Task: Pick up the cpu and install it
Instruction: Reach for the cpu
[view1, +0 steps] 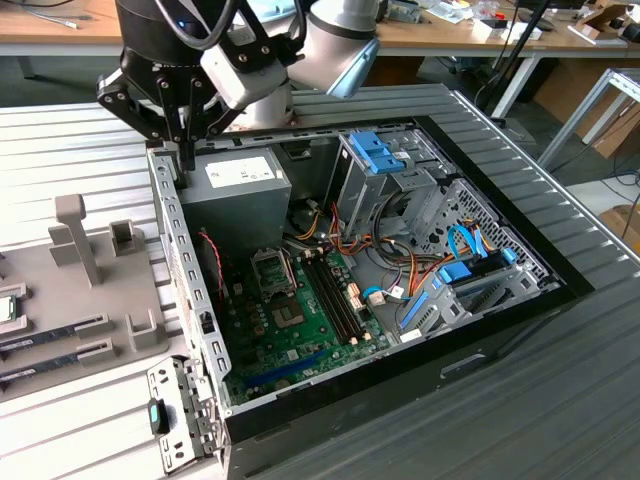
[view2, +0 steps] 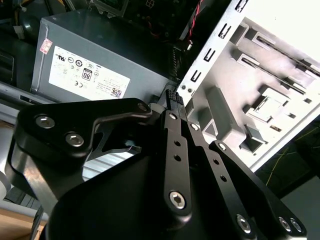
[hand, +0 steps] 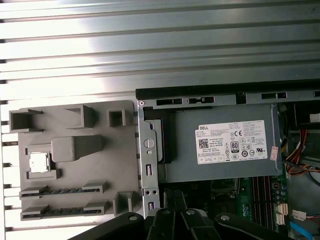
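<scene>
The claw (view2: 174, 98) hangs clenched and empty, its two fingers pressed flat together. It is above the metal side wall of the computer case (view1: 170, 215), between the grey power supply (hand: 225, 145) and the grey tray (hand: 100, 165) that lies on the ribbed tabletop (hand: 150, 50). The cpu (hand: 39, 162) lies flat in a square pocket of the tray, well apart from the claw, with the memory slots (hand: 62, 191) just beside it.

The nearest hazard is probably the case wall: the fingertips are close above its edge, and a low sideways move toward the tray could strike it. A closed claw lowered onto the chip would press on its top rather than grasp it. The pocket's raised rim leaves little room around the thin chip. Fingers set slightly off could land on the rim, or pinch one corner and tilt the chip until it slips. The socket (view1: 272, 268) sits deep in the case near red wires (view1: 210, 262); a tilted or wrongly turned chip set there could harm the contacts.
</scene>
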